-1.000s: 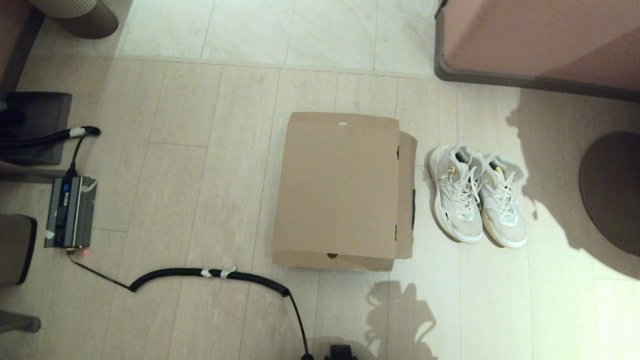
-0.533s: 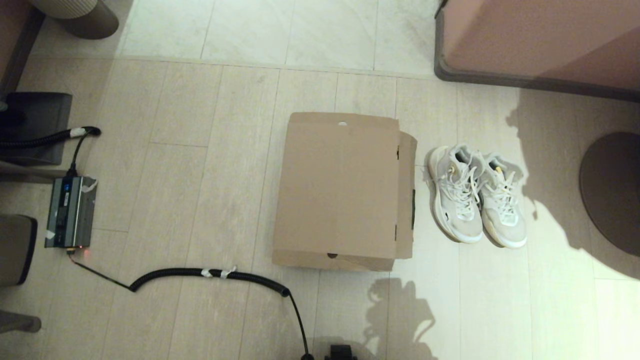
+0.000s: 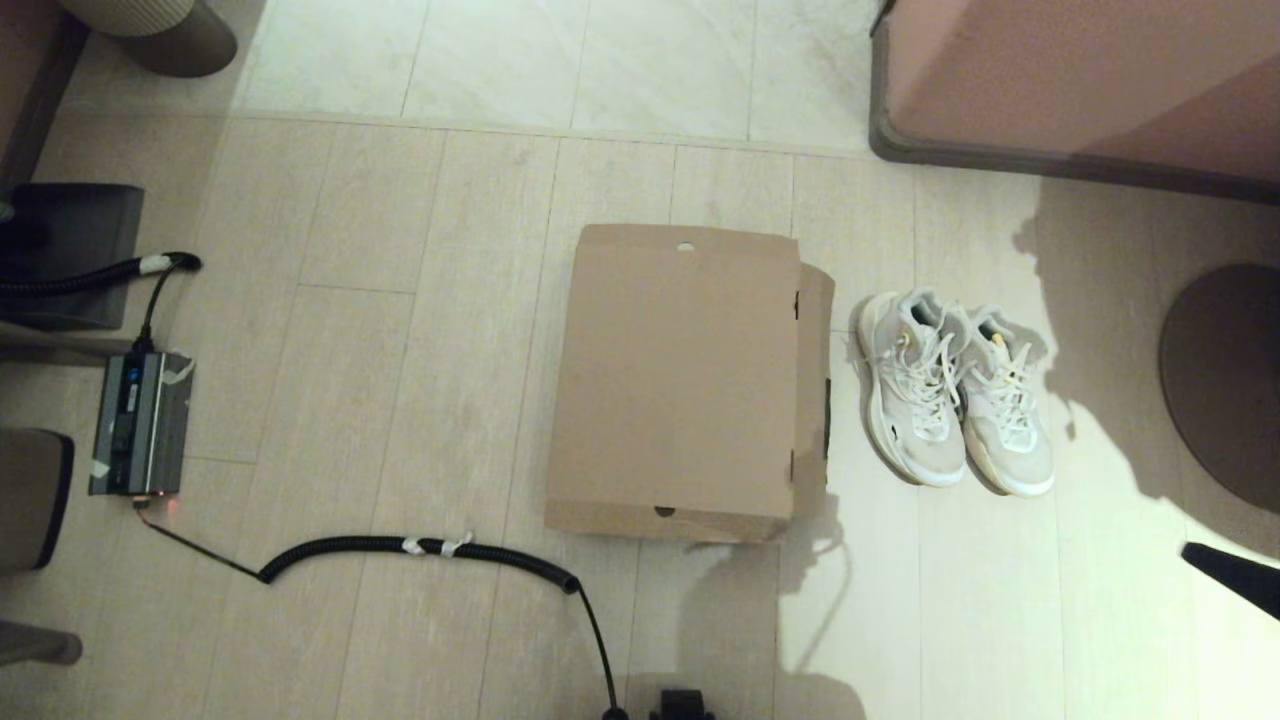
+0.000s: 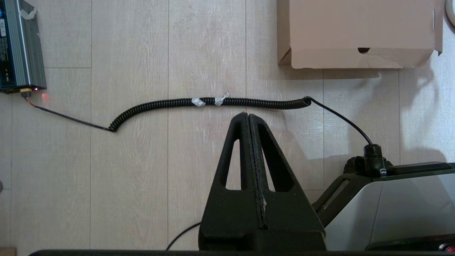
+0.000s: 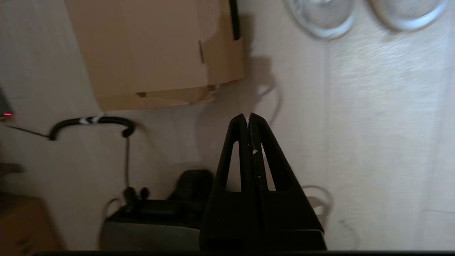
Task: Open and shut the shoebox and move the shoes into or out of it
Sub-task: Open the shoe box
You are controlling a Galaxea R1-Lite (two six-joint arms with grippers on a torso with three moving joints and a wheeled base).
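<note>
The brown cardboard shoebox (image 3: 680,385) lies on the floor with its flap lid shut. Two white sneakers (image 3: 950,390) stand side by side on the floor just right of it, toes toward me. My right gripper (image 3: 1195,553) pokes into the head view at the lower right edge, well clear of the shoes; in its wrist view the right gripper (image 5: 247,116) is shut and empty, with the shoebox (image 5: 153,53) and shoe toes (image 5: 320,17) ahead. My left gripper (image 4: 247,115) is shut and empty, parked low near my base, the shoebox (image 4: 359,32) beyond it.
A coiled black cable (image 3: 420,548) runs across the floor left of the shoebox's near corner to a grey power unit (image 3: 138,425). A pink cabinet (image 3: 1080,80) stands at the back right, and a dark round base (image 3: 1225,385) sits right of the shoes.
The right gripper's tip has come into the head view at the lower right edge, and its shadow on the floor in front of the shoebox has shifted and grown. Shoebox and shoes have not moved.
</note>
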